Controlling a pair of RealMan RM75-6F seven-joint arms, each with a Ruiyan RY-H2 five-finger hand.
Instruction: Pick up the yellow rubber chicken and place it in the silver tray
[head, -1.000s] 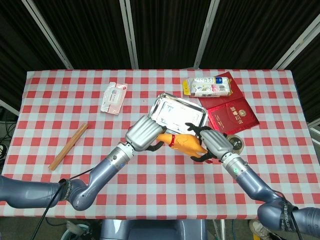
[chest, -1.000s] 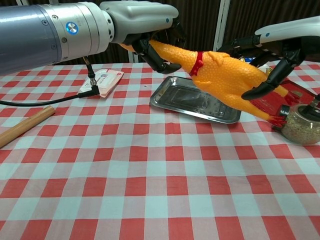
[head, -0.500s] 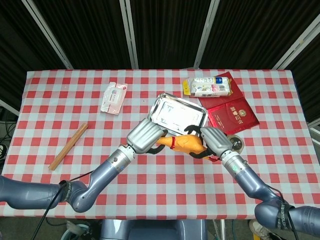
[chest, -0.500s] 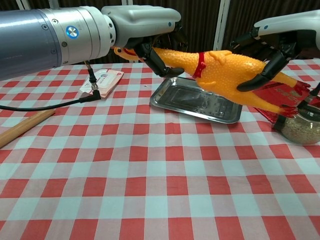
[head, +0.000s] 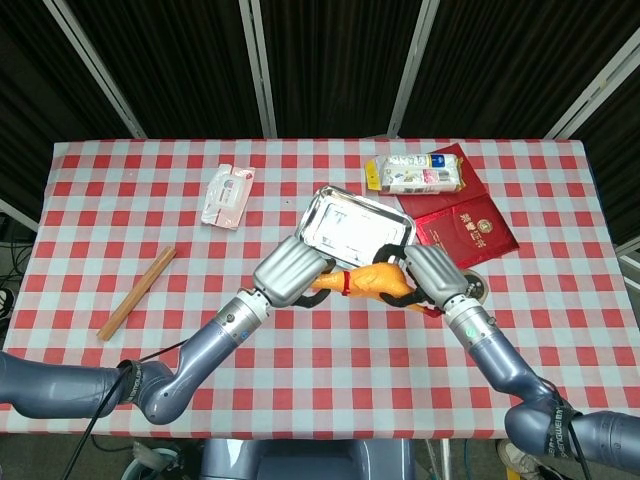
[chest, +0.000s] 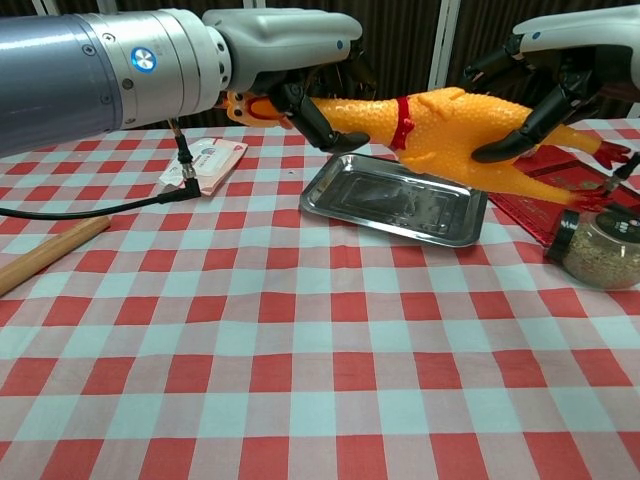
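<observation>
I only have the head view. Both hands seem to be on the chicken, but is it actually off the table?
Observer: Yes. In the chest view the yellow rubber chicken hangs in the air, clear of the cloth, roughly level.
Operator: Where does each hand hold it?
Observer: The left hand grips the neck near the head; the right hand wraps the body towards the legs.
Operator: Is it touching the silver tray?
Observer: No. The chest view shows the chicken's belly overlapping the silver tray's far edge, but the chicken is held higher than the tray.
Operator: Anything near the tail end?
Observer: A small glass jar stands on the table under the feet, apart from them.
</observation>
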